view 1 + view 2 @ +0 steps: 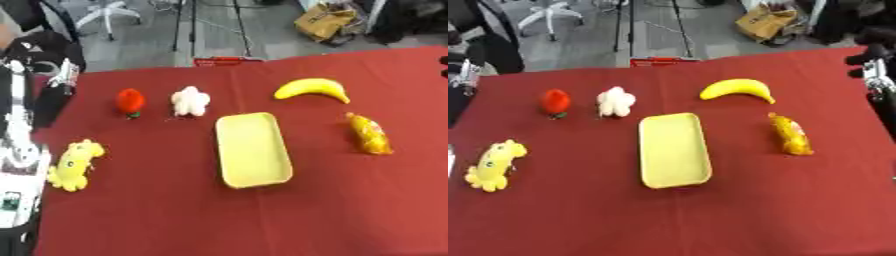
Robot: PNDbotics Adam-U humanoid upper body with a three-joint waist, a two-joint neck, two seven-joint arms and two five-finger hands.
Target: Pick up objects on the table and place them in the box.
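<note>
Yellow plush toy [492, 165] lies nearest, at the desk's [350, 210] left edge; yellow tray [252, 149] sits empty mid-desk, banana [311, 88] and orange packet [369, 134] to its right, red toy [130, 101] and white toy [190, 101] behind-left. Left arm [22, 135] hangs along the left edge, hand state can't tell. Right hand [871, 57] is at the far right edge, fingers open, holding nothing.

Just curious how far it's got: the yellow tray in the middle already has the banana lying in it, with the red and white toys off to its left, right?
Not quite. The yellow tray holds nothing yet. The banana lies on the red cloth beyond the tray's far right corner, apart from it, as the left eye view shows. The red toy and white toy are indeed off to its left.
</note>
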